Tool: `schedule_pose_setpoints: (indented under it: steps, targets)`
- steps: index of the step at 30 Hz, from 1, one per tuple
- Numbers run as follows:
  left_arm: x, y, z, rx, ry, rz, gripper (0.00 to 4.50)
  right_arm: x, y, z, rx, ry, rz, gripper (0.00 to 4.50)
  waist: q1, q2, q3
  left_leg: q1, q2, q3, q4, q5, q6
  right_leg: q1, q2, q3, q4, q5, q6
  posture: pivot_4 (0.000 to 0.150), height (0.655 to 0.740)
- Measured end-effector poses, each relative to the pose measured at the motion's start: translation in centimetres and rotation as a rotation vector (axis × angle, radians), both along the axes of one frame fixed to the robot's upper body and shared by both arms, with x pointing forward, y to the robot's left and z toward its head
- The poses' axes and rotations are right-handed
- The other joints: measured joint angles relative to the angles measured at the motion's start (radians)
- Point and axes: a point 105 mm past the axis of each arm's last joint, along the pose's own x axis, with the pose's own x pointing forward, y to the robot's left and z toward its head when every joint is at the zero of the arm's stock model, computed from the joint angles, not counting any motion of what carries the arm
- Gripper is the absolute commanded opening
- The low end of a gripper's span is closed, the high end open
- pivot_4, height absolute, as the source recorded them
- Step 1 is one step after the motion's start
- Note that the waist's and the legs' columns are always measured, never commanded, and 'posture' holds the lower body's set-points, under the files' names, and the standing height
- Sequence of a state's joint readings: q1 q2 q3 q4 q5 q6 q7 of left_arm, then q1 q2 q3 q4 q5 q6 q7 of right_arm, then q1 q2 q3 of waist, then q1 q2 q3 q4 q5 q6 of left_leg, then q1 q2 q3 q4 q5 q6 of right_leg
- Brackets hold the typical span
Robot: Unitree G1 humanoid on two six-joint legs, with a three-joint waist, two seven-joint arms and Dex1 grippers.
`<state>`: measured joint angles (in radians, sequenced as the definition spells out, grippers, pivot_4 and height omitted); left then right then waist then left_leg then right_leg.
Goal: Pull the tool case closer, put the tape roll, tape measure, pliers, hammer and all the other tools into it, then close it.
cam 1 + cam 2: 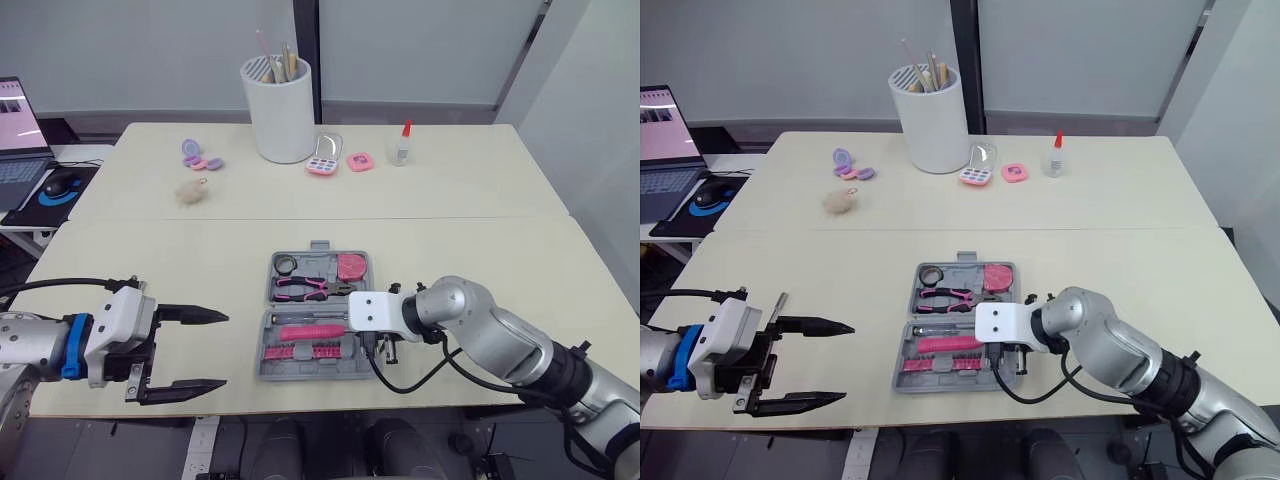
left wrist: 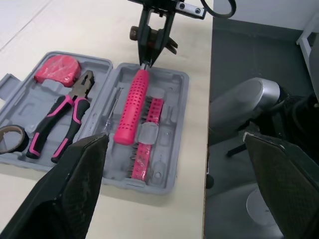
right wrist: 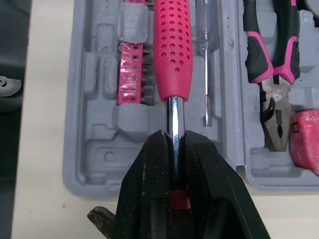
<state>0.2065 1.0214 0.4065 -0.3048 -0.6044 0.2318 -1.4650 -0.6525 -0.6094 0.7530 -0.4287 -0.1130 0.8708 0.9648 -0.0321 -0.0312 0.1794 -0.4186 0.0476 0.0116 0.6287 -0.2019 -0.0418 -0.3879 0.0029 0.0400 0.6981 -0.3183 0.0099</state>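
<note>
Two tools: right tool (image 3: 174, 140) clenched on hammer (image 2: 132, 107) shaft in tool case (image 2: 172, 117); left tool (image 1: 225, 350) spread wide.

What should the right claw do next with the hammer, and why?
Probably push the hammer a little further into the tool case before letting go. The right claw is shut on its metal shaft and the pink handle lies in the tray, but the head seems to sit beyond the case rim.

Office, laptop (image 1: 16, 140), mouse (image 1: 60, 184), pale tables (image 1: 480, 185)
</note>
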Motion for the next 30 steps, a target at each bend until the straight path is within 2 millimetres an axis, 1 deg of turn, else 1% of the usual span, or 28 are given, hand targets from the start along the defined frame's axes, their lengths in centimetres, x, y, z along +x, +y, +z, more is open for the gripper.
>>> schedule_pose_setpoints:
  steps: [3,5,10,18,22,30]
  targets:
    - [0.4,0.3,0.5,0.014,-0.015,-0.003,4.5,0.3,1.1,0.0,-0.008,-0.022,0.011,0.21,0.0,0.0,0.0,0.0,0.0,0.0,0.0,0.0,0.0,0.0,0.0,0.0,0.0,0.0,0.0,0.15,0.74]
    - [0.7,0.5,0.6,0.021,-0.028,0.002,4.5,0.5,1.6,-0.4,-0.022,-0.036,0.014,0.21,0.0,0.0,0.0,0.0,0.0,0.0,0.0,0.0,0.0,0.0,0.0,0.0,0.0,0.0,0.0,0.15,0.74]
    - [0.8,0.4,0.7,0.024,-0.031,-0.004,4.5,0.9,1.8,-1.6,-0.061,-0.048,0.013,0.21,0.0,0.0,0.0,0.0,0.0,0.0,0.0,0.0,0.0,0.0,0.0,0.0,0.0,0.0,0.0,0.15,0.74]
    - [-0.2,0.5,-0.2,0.05,0.027,-0.031,4.5,1.4,2.4,-2.1,-0.068,-0.076,0.028,0.21,-0.002,0.0,0.0,0.0,0.0,0.0,0.0,0.0,0.0,-0.001,0.0,0.0,0.001,0.0,0.0,0.15,0.74]
    - [-0.3,0.4,-0.1,0.059,0.023,-0.04,4.5,1.3,2.8,-2.2,-0.059,-0.072,0.044,0.21,-0.002,-0.001,0.0,0.0,0.0,0.0,0.0,0.0,0.0,0.0,0.0,0.0,0.001,0.0,0.0,0.15,0.74]
    - [-0.4,1.1,0.0,0.078,0.021,-0.015,4.5,1.1,3.4,-2.5,-0.054,-0.079,0.06,0.21,-0.002,-0.001,-0.001,0.0,0.0,0.0,0.0,0.0,0.0,-0.001,0.0,0.0,0.001,0.0,0.0,0.15,0.74]
